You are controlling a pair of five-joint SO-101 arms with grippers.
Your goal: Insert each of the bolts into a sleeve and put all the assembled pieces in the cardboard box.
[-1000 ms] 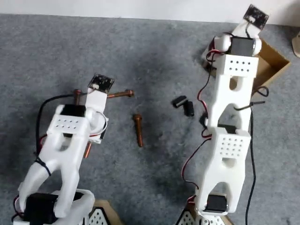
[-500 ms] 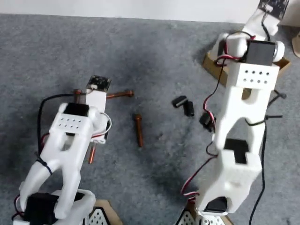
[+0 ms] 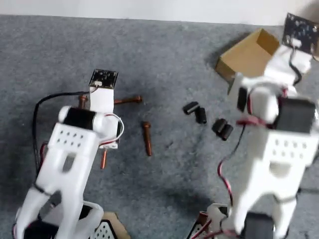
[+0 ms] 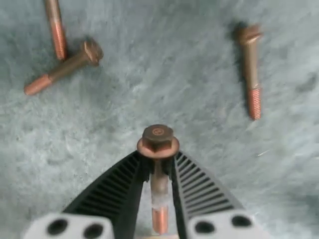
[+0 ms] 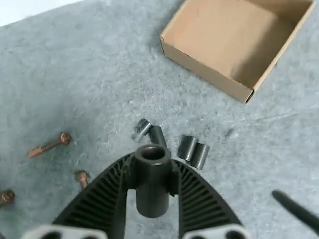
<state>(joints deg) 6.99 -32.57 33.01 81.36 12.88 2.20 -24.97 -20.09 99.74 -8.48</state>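
My left gripper [image 4: 158, 162] is shut on a copper bolt [image 4: 158, 141], head pointing away, held above the grey mat. In the high view this bolt's shank [image 3: 103, 159] shows beside the left arm. Three more bolts lie on the mat [image 3: 146, 138] [image 3: 127, 100] [image 3: 82, 99]. My right gripper [image 5: 152, 164] is shut on a black sleeve [image 5: 152, 194], held upright with its bore showing. Several loose sleeves [image 3: 201, 115] [image 5: 188, 148] lie between the arms. The cardboard box [image 3: 249, 52] [image 5: 204, 67] sits at the far right, open side up.
The grey mat [image 3: 164, 59] covers the table. The right arm [image 3: 279, 149] stands raised at the right side, with red and black wires along it. A white wall strip runs along the far edge.
The right arm has pulled back from over the box and risen, uncovering the box and the nearer sleeves. The left arm has shifted slightly right and risen, carrying its bolt.
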